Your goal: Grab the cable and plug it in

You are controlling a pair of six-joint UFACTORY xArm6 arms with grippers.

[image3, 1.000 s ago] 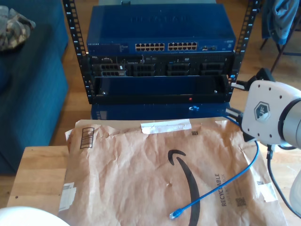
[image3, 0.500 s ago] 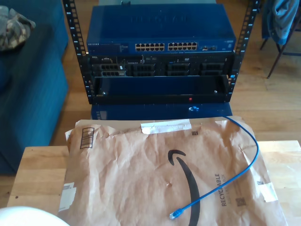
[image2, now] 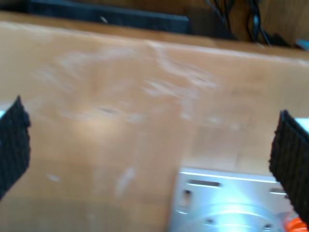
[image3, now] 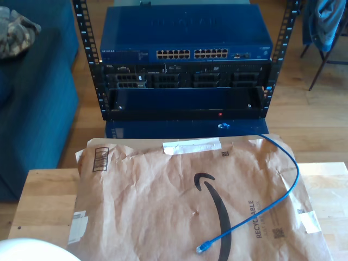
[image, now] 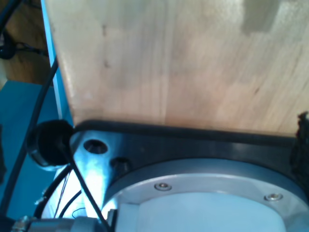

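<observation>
The cable (image3: 272,204) is thin and bright blue. It lies loose on a brown paper mailer (image3: 163,201), curving from the mailer's far edge at the exterior view's right down to its small blue plug (image3: 202,248) near the front. Nothing touches it. The blue network switch (image3: 185,32) with its rows of ports (image3: 193,54) sits in the rack beyond the table. My second gripper (image2: 149,145) hovers over bare wood, open, its black pads (image2: 12,145) far apart with nothing between them. In the first wrist view one black pad (image: 302,145) shows over the wooden tabletop (image: 169,63).
The wooden table (image3: 46,201) carries the mailer. A black rack (image3: 185,103) holds dark server units under the switch. A blue couch (image3: 32,98) stands at the exterior view's left. A white rounded shape (image3: 27,250) sits at that view's lower left. A metal arm base (image: 193,193) rests on the table.
One second ago a white arm housing stood at the exterior view's right above the cable. It has since moved out of that view. The cable lies as before.
</observation>
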